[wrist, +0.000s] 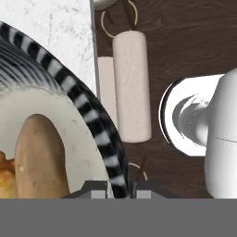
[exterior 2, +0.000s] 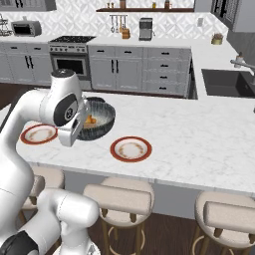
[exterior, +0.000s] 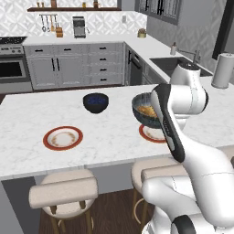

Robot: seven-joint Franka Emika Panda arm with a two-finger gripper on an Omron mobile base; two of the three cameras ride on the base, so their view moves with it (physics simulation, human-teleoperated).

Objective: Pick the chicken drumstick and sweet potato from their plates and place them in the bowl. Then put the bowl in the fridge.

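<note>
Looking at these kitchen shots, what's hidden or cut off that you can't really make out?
- Gripper: hand view shows just its tips straddling the bowl rim; both base views have the arm covering it.
- Chicken drumstick: cut off by the hand view's left edge.
- Sweet potato: lower end cut off.
- Near plate: left base view, half behind the arm.

Left and right base views: elevated, behind the arm on either side, facing forward and down; both cover the worktop (exterior: 27,114), bowl (exterior: 139,106) and nearer plate (exterior 2: 130,149). Hand view: close above the bowl's rim (wrist: 99,125), looking past the worktop edge to the floor.
</note>
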